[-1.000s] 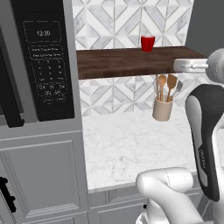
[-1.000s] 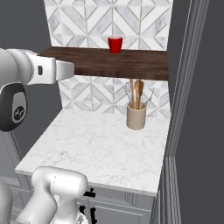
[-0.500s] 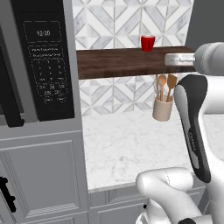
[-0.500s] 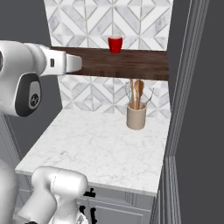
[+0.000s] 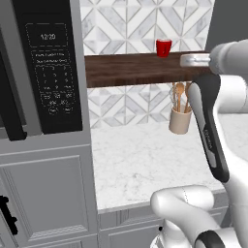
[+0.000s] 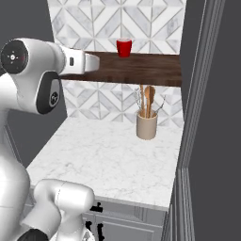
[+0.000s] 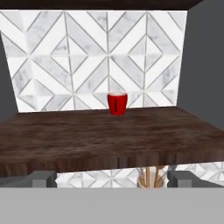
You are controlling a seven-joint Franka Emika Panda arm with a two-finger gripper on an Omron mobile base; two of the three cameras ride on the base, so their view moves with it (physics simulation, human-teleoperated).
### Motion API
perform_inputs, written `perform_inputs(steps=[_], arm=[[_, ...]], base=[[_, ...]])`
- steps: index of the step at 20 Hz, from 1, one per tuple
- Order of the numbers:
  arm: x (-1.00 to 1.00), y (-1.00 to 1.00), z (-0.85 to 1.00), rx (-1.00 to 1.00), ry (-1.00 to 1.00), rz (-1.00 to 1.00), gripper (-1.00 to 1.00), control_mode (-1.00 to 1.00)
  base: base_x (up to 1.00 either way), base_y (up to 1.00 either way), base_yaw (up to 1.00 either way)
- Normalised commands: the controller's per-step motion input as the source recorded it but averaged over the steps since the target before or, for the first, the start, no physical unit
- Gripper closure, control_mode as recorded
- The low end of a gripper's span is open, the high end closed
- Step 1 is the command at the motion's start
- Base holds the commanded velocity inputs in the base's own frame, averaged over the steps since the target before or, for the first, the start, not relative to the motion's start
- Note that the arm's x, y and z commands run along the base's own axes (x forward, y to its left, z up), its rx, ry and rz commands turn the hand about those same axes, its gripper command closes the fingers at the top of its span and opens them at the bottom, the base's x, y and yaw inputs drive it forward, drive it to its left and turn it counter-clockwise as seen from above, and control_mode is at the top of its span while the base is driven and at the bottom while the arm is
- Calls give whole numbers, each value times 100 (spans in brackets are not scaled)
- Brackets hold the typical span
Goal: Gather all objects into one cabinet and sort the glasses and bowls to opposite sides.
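One red glass [image 5: 163, 47] [image 6: 124, 47] [image 7: 117, 103] stands upright at the back of the dark brown wooden shelf [image 7: 105, 135], against the tiled wall. My gripper [image 7: 113, 178] is open, level with the shelf's front edge and well short of the glass, which shows centred between my fingertips [image 7: 43, 178]. From the base cameras the hand [image 5: 193, 60] [image 6: 90, 62] hangs in front of the shelf edge with nothing in it. The bowls are out of view. A tall grey panel [image 6: 202, 94] rises at the right; I cannot tell whether it belongs to the cabinet.
A beige holder with wooden utensils [image 5: 179, 118] [image 6: 146, 123] stands on the white marble counter [image 5: 145, 164] under the shelf. A black microwave [image 5: 51, 68] sits in the grey column to the left. Base cabinets run below the counter edge.
The hand has risen a little and moved forward to the shelf's front edge, toward the red glass. The jaws stayed open and the glass has not moved.
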Motion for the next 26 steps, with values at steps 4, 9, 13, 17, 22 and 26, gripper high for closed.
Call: perform_inputs(steps=[4,9,13,17,22,26], arm=[[44,-19,-1,0,1,0,-100,-100],[40,-11,-7,0,0,-1,-100,-100],[41,-4,-3,0,0,0,-100,-100],[51,0,0,0,0,0,-100,-100],[52,0,0,0,0,0,-100,-100],[56,0,0,0,0,0,-100,-100]], base=[[0,0,0],[0,0,0],[0,0,0],[0,0,0],[0,0,0],[0,0,0]])
